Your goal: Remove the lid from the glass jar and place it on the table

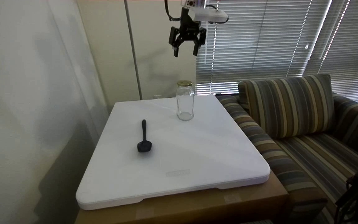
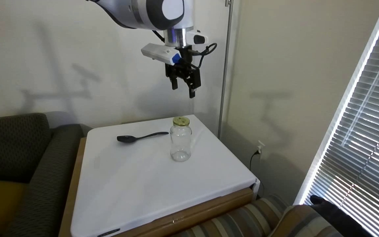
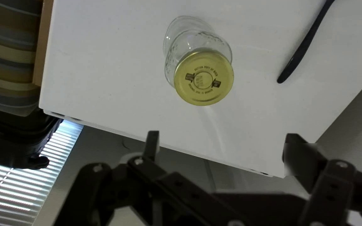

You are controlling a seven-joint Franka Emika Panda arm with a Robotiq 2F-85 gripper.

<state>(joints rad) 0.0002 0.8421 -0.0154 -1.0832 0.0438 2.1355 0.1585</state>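
Observation:
The clear glass jar stands upright on the white table in both exterior views. The yellowish-gold lid sits on the jar's mouth; it also shows in an exterior view. In the wrist view the lid is seen from above with dark print, and the jar shows behind it. My gripper is open and empty, well above the lid and apart from it, in both exterior views. In the wrist view the fingers are spread wide below the lid in the picture.
A black spoon-like utensil lies on the table beside the jar; its handle shows in the wrist view. A striped sofa stands along a table side. Walls and window blinds are close behind the table.

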